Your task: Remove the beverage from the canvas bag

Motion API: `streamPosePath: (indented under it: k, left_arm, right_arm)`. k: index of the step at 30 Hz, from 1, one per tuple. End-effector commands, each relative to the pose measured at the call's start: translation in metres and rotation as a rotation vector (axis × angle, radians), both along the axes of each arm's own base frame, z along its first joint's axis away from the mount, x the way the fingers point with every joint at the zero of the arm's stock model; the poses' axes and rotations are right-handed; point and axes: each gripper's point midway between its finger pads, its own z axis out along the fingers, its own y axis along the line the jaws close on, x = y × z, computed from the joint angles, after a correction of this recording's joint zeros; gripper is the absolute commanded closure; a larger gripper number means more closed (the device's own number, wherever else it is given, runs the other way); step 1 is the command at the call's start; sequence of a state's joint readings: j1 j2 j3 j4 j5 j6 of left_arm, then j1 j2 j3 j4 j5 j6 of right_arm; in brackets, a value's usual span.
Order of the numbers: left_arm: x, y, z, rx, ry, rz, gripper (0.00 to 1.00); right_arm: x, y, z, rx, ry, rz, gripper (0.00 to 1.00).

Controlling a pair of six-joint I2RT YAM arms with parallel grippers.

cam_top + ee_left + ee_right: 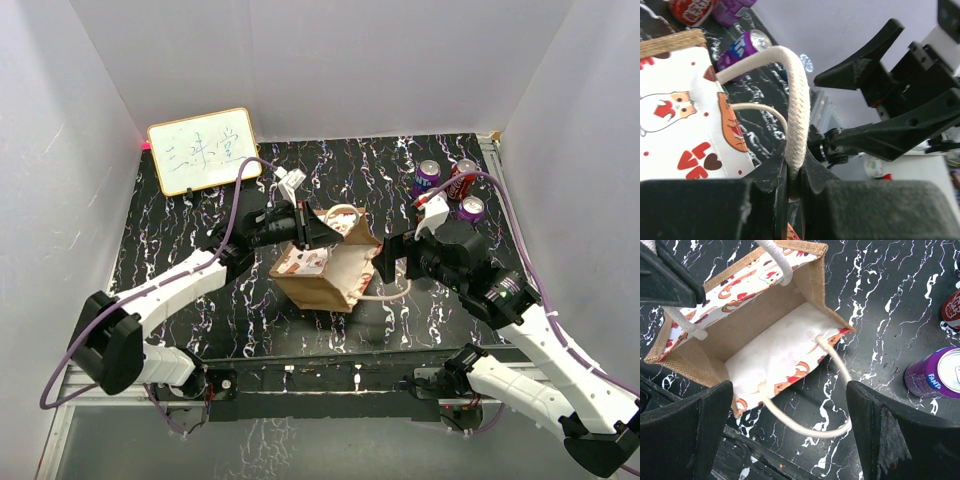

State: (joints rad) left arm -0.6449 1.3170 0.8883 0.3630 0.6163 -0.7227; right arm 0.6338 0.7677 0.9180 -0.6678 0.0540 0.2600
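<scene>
The canvas bag [322, 275] lies on its side mid-table, tan with a pale cartoon-print side [675, 115]. My left gripper [318, 228] is shut on its far white rope handle [796, 115] and holds the mouth open. My right gripper [385, 262] is open and empty, just right of the bag, with its jaws wide over the near handle loop [805, 429] that lies on the table. In the right wrist view the bag's inside [772, 332] shows bare lining and no can. Five beverage cans stand outside it: three purple [428, 177] [471, 209] and two red [462, 178].
A whiteboard [203, 150] leans at the back left. White walls close in the black marble table [200, 230]. A purple can [935, 372] and a red can [952, 310] sit close to the right of my right gripper.
</scene>
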Motion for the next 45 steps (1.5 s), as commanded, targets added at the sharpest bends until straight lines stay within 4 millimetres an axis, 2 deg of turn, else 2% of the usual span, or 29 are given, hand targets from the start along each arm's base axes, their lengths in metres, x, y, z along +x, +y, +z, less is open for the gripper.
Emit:
streamPosePath:
  k: [1,3,5,11,14,15,18,19,22,25,29,33,37,41,45]
  left_arm:
    - [-0.008,-0.013,0.063,-0.239,-0.007,-0.065,1.00]
    - [-0.002,-0.011,0.060,-0.239,0.018,-0.025,1.00]
    - [0.005,-0.006,0.045,-0.192,0.054,0.033,1.00]
    - [0.020,0.028,-0.032,0.094,0.114,0.229,1.00]
    - [0.025,0.053,-0.066,0.250,0.116,0.329,0.86]
    - [0.025,0.061,-0.074,0.300,0.123,0.354,0.76]
    - [0.027,0.085,-0.084,0.435,0.118,0.425,0.32]
    - [0.026,0.091,-0.081,0.457,0.104,0.442,0.25]
    - [0.026,0.108,-0.061,0.490,0.039,0.492,0.11]
    - [0.027,0.127,-0.034,0.521,-0.028,0.554,0.03]
    - [0.024,0.148,0.016,0.521,-0.147,0.610,0.03]
    - [0.017,0.166,0.084,0.468,-0.295,0.661,0.03]
    - [0.002,0.185,0.142,0.393,-0.414,0.714,0.03]
    - [-0.015,0.204,0.184,0.317,-0.504,0.763,0.03]
    - [-0.031,0.219,0.206,0.249,-0.557,0.803,0.03]
  right_arm:
    - [0.009,0.005,0.030,0.054,-0.089,-0.001,0.00]
    - [0.008,0.005,0.032,0.059,-0.094,-0.001,0.00]
    - [0.008,0.004,0.035,0.065,-0.100,-0.002,0.00]
    - [0.005,0.003,0.038,0.081,-0.104,-0.005,0.00]
    - [0.006,0.002,0.043,0.088,-0.114,-0.016,0.00]
    - [0.006,0.001,0.046,0.092,-0.120,-0.019,0.00]
    - [0.008,-0.002,0.055,0.095,-0.135,-0.041,0.00]
    - [0.008,-0.003,0.057,0.097,-0.140,-0.047,0.00]
    - [0.009,-0.011,0.068,0.085,-0.164,-0.075,0.00]
    - [0.009,-0.021,0.083,0.072,-0.195,-0.108,0.00]
    - [0.002,-0.036,0.118,0.085,-0.278,-0.140,0.02]
    - [-0.010,-0.054,0.156,0.110,-0.374,-0.167,0.02]
    - [-0.023,-0.068,0.190,0.146,-0.451,-0.185,0.02]
    - [-0.038,-0.083,0.221,0.205,-0.525,-0.213,0.02]
    - [-0.047,-0.094,0.240,0.249,-0.566,-0.241,0.02]
